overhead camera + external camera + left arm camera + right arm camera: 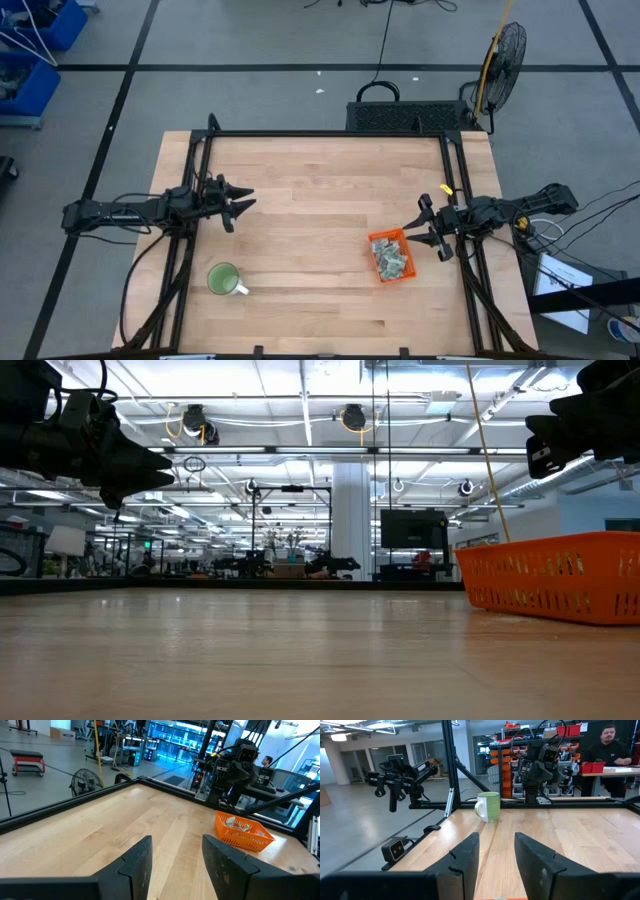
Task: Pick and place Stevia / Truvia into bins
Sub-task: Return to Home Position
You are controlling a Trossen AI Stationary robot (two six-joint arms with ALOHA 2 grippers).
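The orange tray [392, 257] stands on the table's right part, with several pale green and white sachets [394, 263] lying heaped inside it. It also shows in the low view [550, 575] and the left wrist view [243, 832], where the sachets [239, 823] lie over its floor. My right gripper [418, 226] hovers open just above and beyond the tray's far right corner, holding nothing [496, 850]. My left gripper [240, 208] waits open above the table's left side, far from the tray [176, 855].
A round green mug [224, 279] stands near the table's near left corner, also in the right wrist view [488, 806]. A dark frame [330, 134] runs along the table's far and side edges. A person [610, 742] sits beyond the table's left side.
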